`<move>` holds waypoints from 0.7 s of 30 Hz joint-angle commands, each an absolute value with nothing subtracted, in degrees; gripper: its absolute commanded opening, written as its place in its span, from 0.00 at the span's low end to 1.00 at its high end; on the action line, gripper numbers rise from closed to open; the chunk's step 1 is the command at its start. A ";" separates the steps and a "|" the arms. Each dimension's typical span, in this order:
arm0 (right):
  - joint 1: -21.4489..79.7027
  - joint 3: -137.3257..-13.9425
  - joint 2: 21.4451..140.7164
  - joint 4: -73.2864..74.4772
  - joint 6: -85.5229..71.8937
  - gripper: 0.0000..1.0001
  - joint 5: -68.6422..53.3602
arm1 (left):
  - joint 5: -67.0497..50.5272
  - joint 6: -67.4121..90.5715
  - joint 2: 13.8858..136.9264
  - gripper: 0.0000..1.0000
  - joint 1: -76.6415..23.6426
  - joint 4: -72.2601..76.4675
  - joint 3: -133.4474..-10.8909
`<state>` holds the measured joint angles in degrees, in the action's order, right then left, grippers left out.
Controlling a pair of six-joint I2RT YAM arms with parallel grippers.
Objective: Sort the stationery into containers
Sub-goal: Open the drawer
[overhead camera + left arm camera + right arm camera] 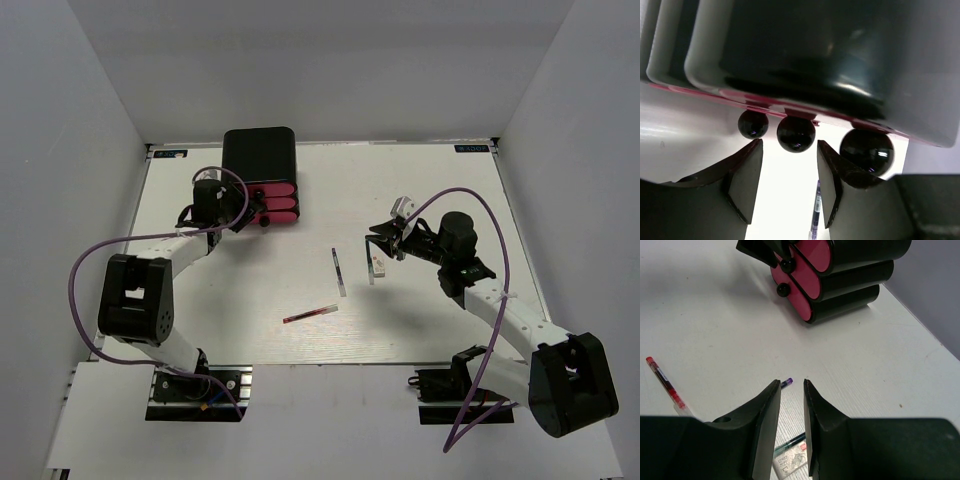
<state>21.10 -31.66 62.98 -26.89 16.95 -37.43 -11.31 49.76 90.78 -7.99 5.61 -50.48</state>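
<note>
in the top view a red pen (310,314) lies alone on the table (440,330) just below the middle of the frame. it is tilted and well apart from both arms. above it, close to the centre, a dark pen (339,271) lies nearly upright in the frame. just right of that pen a white block (379,265) sits under the right arm's tip. the right wrist view shows the block at the bottom edge, with a second pen (791,442), thin and dark, lying against its upper side. the right gripper (791,384) hangs over them with its fingers narrow, a slim gap between the pads and nothing in it. whether it touches the table i cannot tell.

farther back, in the upper left of the top view, the box (258,150) stands near the table's far edge. it is black and rounded, with three pink drawers (281,203) stacked in its front. the left gripper (789,146) is right at that front. in the left wrist view its fingers stand fairly wide and hold nothing. the middle knob (796,133) of the three sits just beyond the tips, in line with the gap. the right-hand pad is very close to it; whether they touch i cannot tell.
</note>
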 commanded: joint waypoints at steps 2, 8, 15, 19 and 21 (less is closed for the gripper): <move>20.83 -31.47 62.75 -27.86 17.58 0.31 -37.18 | -12.48 49.04 91.41 0.57 -8.09 8.70 -50.45; 20.66 -31.38 62.49 -27.77 17.49 0.31 -37.18 | -12.48 49.04 92.55 0.57 -8.09 9.32 -50.98; 20.83 -31.29 62.49 -27.86 17.49 0.31 -37.18 | -11.95 49.57 93.60 0.49 -8.09 10.46 -50.98; 20.74 -31.20 62.32 -27.78 17.49 0.31 -37.09 | -11.95 49.57 94.13 0.39 -8.09 10.99 -50.98; 20.48 -31.20 62.14 -27.77 17.49 0.31 -37.18 | -11.95 49.57 94.13 0.33 -8.09 10.99 -50.98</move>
<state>20.99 -31.66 62.98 -26.79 16.97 -37.43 -12.53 50.06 93.62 -8.01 10.22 -50.48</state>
